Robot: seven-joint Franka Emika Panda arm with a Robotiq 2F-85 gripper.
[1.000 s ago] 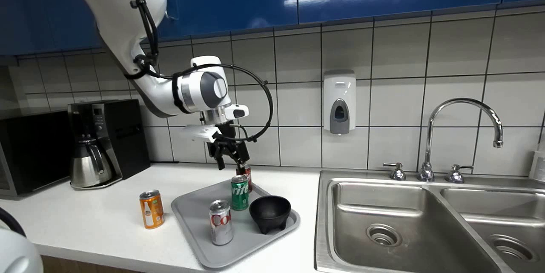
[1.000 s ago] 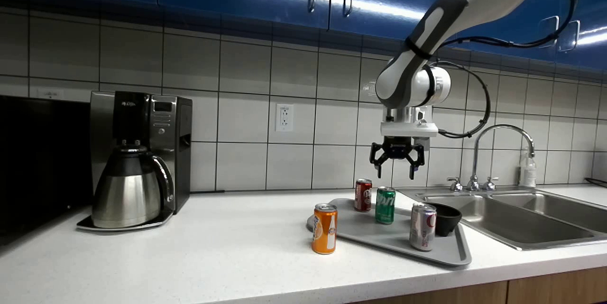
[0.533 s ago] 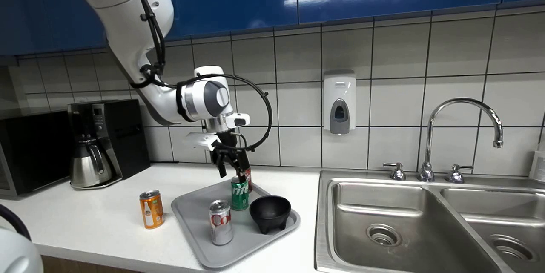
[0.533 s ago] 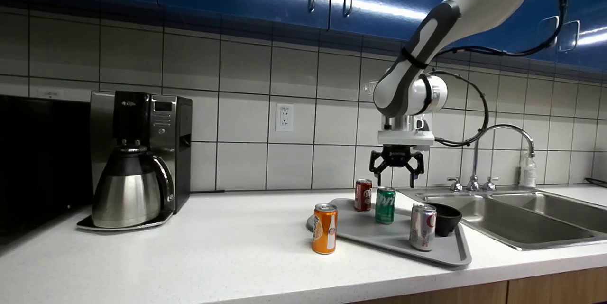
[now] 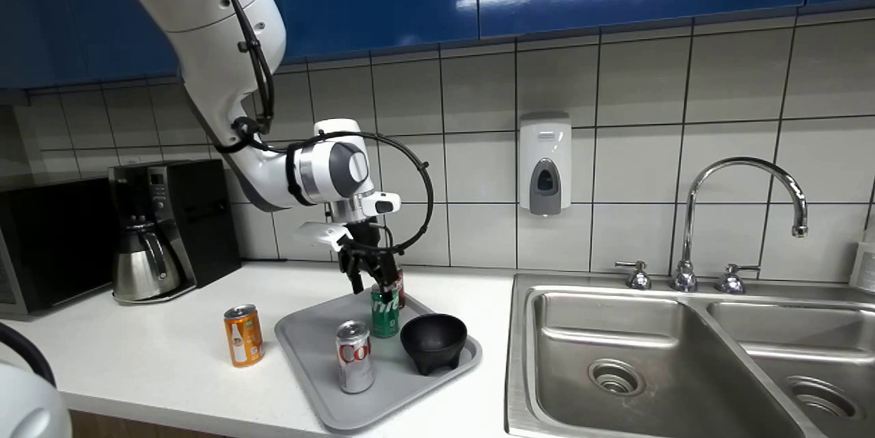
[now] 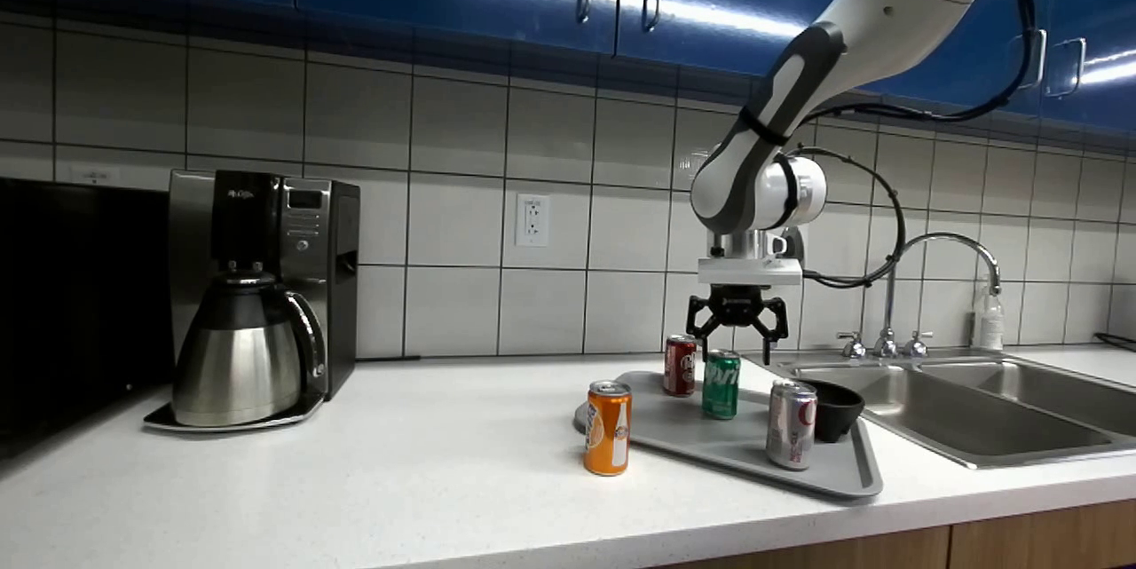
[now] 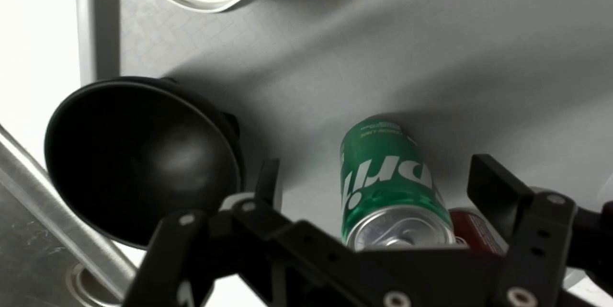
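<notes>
— Tiles (image 5: 478, 171) behind, white surface (image 6: 399, 480) below; what stands there?
— A tray (image 5: 318, 339), with the green can (image 5: 385, 320) near its middle, the red can (image 6: 680, 367) toward its back, the silver can (image 6: 790, 427) toward its front, and the bowl (image 5: 434, 339) nearest the sink (image 5: 521, 363).
— And the orange can (image 6: 608, 430)?
— Off the tray, near its edge; the sink is on the tray's opposite side.
— How is the end effector (image 6: 737, 351)?
— Above the tray, fingers (image 7: 495, 185) spread wide, holding nothing; the wrist view shows the green can between them, apart from both.

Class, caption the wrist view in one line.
Open gripper framing a green can, a black bowl at picture left.
</notes>
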